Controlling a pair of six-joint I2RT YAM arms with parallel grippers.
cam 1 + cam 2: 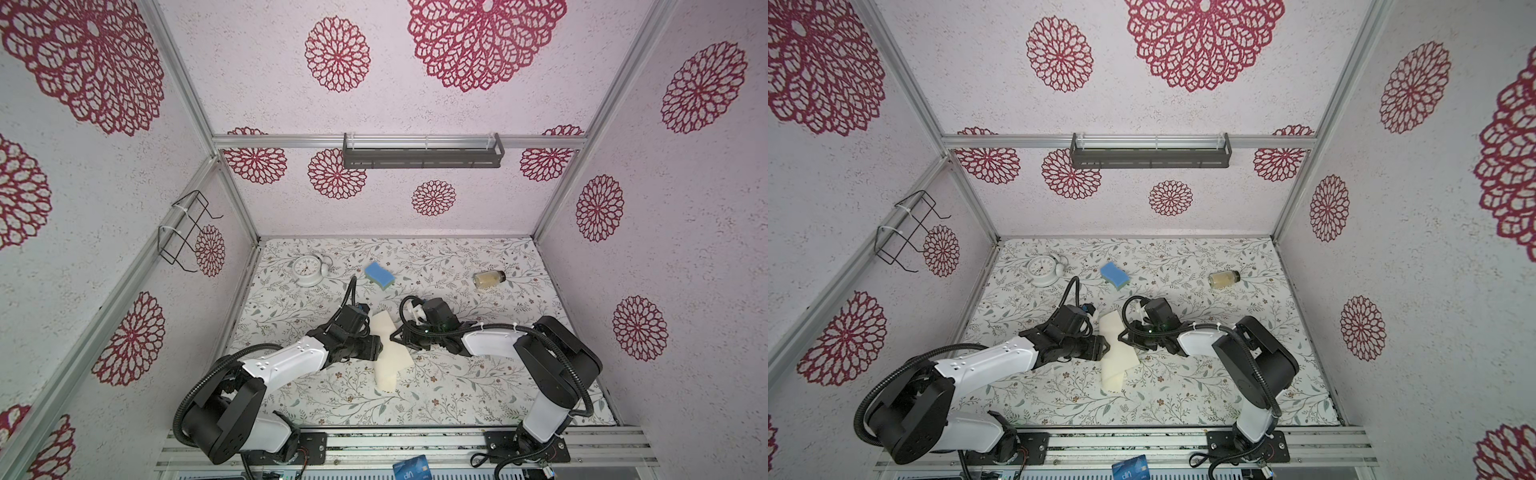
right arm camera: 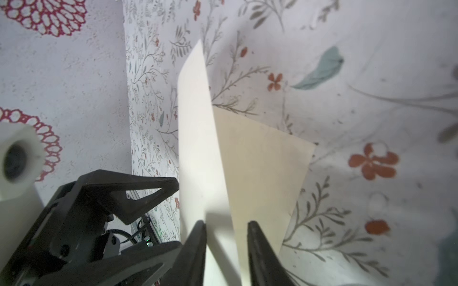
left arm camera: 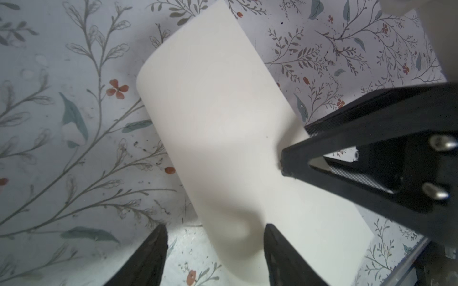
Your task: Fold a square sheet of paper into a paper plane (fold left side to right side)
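The square sheet of paper [image 1: 392, 358] [image 1: 1117, 359] is cream and lies mid-table, curled over itself with one part lifted. My left gripper [image 1: 379, 347] [image 1: 1105, 345] is at its left edge. In the left wrist view that gripper [image 3: 215, 229] is open, and the paper [image 3: 223, 123] runs between its fingers. My right gripper [image 1: 397, 332] [image 1: 1123, 335] meets the sheet from the right. In the right wrist view it [image 2: 226, 222] stands narrowly open astride a raised fold of the paper [image 2: 198, 136]. No paper plane is in view.
Behind the arms, a white alarm clock [image 1: 306, 270], a blue sponge [image 1: 379, 275] and a small jar [image 1: 490, 279] lie on the floral table. A blue card [image 1: 411, 467] rests on the front rail. A wire rack [image 1: 183, 232] hangs on the left wall.
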